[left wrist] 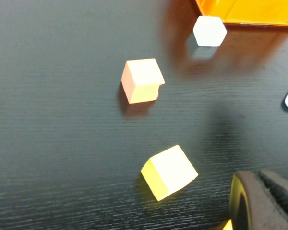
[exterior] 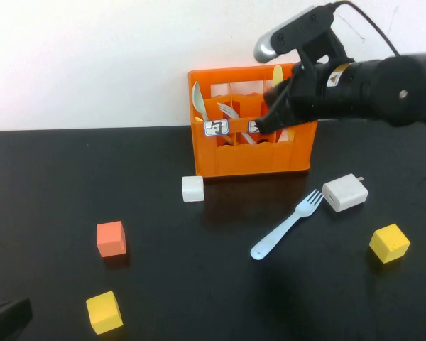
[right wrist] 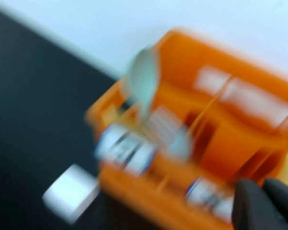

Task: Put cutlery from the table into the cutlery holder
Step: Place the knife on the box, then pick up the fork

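Note:
The orange cutlery holder (exterior: 255, 153) stands at the back middle of the table. A pale spoon (exterior: 197, 96) stands in its left compartment, a pale fork (exterior: 229, 111) in the middle one, and a pale yellow utensil tip (exterior: 277, 74) sticks up from the right one. A light blue fork (exterior: 287, 225) lies on the table in front of the holder, to its right. My right gripper (exterior: 267, 121) hovers at the holder's front right, fingers together and empty; the blurred right wrist view shows it (right wrist: 266, 203) over the holder (right wrist: 240, 129). My left gripper (exterior: 7, 317) hovers shut at the front left corner.
A white cube (exterior: 192, 188) sits by the holder's front left corner. A white charger block (exterior: 344, 192) lies near the fork's tines. An orange cube (exterior: 111, 238) and yellow cubes (exterior: 104, 311) (exterior: 389, 243) lie nearer the front. The left wrist view shows the yellow cube (left wrist: 170, 171) beside my left gripper (left wrist: 261, 196).

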